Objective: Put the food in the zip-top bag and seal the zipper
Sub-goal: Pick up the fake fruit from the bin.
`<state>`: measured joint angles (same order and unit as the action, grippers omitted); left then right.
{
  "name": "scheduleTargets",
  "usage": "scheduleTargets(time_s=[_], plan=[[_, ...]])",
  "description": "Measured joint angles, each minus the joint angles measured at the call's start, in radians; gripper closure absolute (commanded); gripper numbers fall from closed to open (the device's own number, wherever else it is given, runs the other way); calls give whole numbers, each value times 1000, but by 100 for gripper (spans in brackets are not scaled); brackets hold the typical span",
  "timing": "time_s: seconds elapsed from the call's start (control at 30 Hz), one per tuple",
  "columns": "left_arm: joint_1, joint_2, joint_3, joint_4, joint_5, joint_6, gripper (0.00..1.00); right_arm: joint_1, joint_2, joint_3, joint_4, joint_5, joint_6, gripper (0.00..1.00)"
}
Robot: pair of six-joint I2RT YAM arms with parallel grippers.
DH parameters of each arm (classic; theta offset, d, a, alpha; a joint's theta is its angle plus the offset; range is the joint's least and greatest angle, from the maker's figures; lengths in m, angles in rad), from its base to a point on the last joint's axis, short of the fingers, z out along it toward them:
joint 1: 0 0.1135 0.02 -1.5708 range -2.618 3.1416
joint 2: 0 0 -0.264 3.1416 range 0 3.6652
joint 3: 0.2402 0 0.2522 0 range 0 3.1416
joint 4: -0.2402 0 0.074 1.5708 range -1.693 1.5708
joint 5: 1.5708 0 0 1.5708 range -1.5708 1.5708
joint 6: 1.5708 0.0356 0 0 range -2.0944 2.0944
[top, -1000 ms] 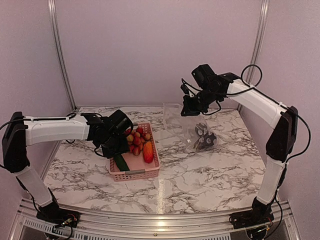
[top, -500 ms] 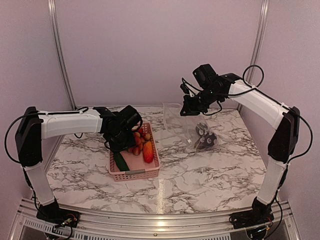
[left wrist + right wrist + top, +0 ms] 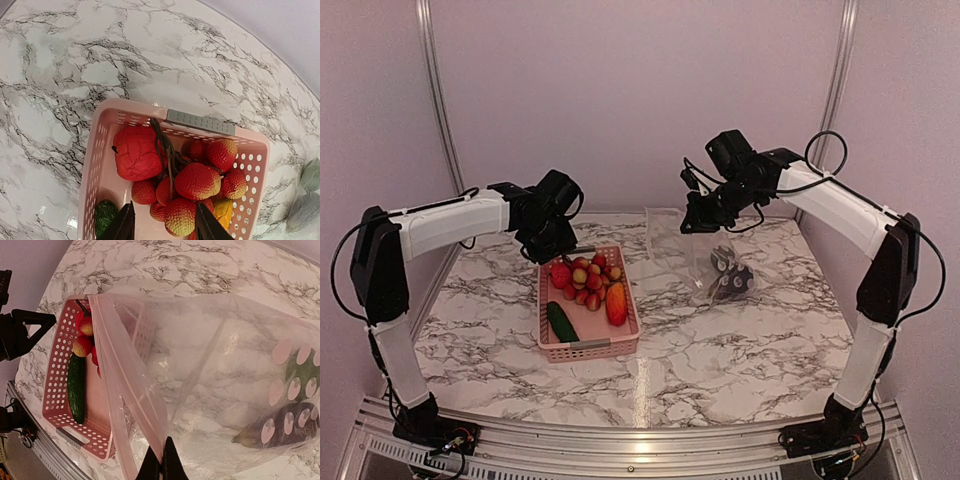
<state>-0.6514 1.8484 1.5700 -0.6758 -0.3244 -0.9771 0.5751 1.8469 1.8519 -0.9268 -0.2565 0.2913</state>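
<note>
Looking down your left wrist view, you have the left pincer (image 3: 165,227) with its fingers apart and nothing between them that I can see, hanging over the far end of the pink basket (image 3: 98,150). (First spotter)

Agreed, and the food you want sits straight under it. The bunch of red-and-yellow fruit (image 3: 197,181) fills the lower middle of that view, with the red tomato (image 3: 136,152) just beside it toward the left of the frame. (Second spotter)

Your cucumber (image 3: 561,321) lies lower in the top view, its long axis running along the basket's length, so you would not need to turn the wrist to cross it. I judge the bunch the easier drop. (First spotter)

Mind where it goes. The bag (image 3: 665,235) stands right of the basket, near the centre of the top view, with a few dark pieces (image 3: 730,282) in its bottom. Your right pincer (image 3: 161,460) is pinched together on the pale strip (image 3: 122,367), holding that edge up on the basket's side. (Second spotter)

So your left arm is the nearer one to the food, and its carry runs rightward across the frame to that mouth. (First spotter)
</note>
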Motion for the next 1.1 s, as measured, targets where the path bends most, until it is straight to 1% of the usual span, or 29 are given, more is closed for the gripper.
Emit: scheduleTargets(time_s=[0.13, 0.27, 0.57, 0.77, 1.1], plan=[[31, 17, 1, 42, -7, 21, 60, 0, -5, -8, 2, -2, 5, 100], [59, 38, 1, 99, 5, 35, 66, 0, -13, -11, 2, -4, 12, 100], [126, 113, 1, 163, 48, 58, 67, 0, -18, -18, 1, -4, 16, 100], [126, 159, 16, 172, 73, 59, 68, 0, -24, -18, 2, -5, 22, 100], [126, 192, 32, 178, 89, 61, 73, 0, -30, -18, 2, -6, 31, 100]])
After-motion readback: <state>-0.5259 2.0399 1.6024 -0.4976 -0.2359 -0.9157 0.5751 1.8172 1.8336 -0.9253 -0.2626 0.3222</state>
